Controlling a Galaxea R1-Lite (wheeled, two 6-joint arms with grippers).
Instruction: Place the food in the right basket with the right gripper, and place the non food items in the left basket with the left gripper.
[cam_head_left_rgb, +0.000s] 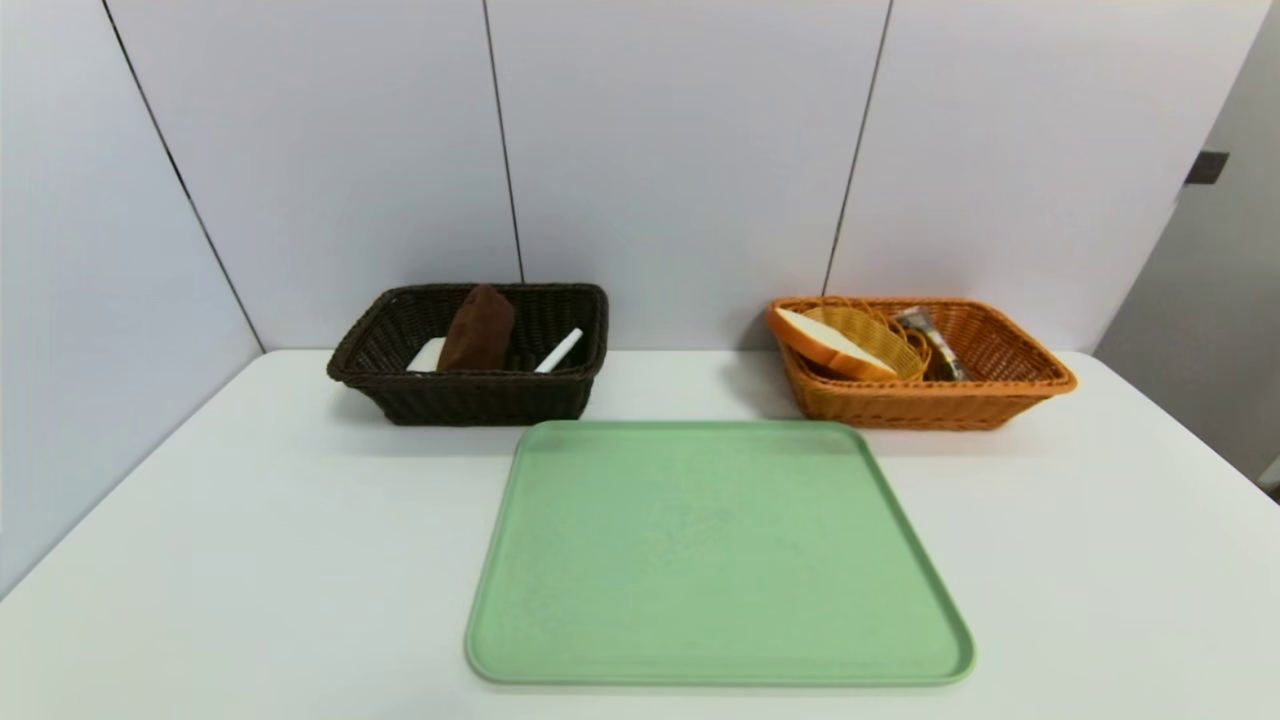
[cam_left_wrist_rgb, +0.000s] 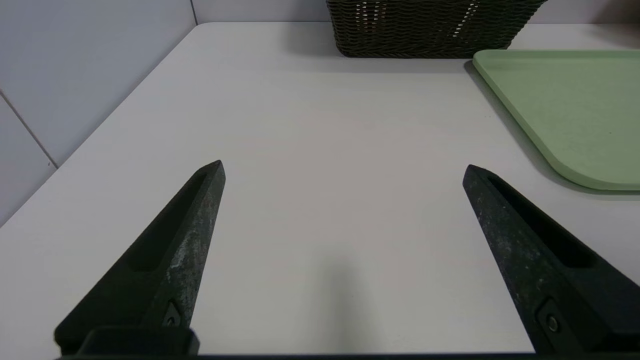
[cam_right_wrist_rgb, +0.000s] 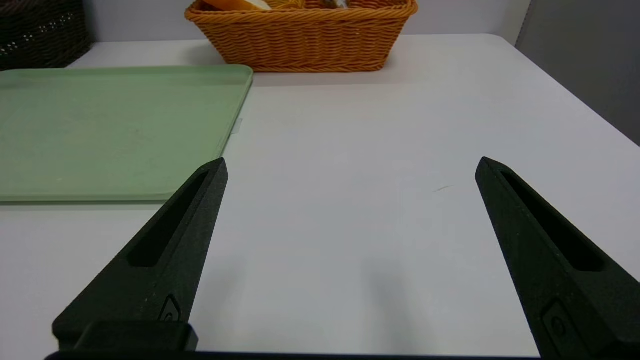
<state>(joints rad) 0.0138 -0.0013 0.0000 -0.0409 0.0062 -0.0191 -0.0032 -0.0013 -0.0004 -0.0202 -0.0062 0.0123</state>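
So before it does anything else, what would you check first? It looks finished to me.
1. Green tray cleared of items: ok.
2. Brown cloth, white block and pen in the dark basket: ok.
3. Bread slice, its yellow dish and wrapped snack in the orange basket: ok.
4. Left gripper open, holding nothing: ok.
5. Right gripper open, holding nothing: ok.
6. Anything hidden deeper in the baskets: cannot tell.

Probably a lab test booth: bare white bench (cam_head_left_rgb: 250, 560) boxed in by plain grey wall panels (cam_head_left_rgb: 680, 150) far and left.
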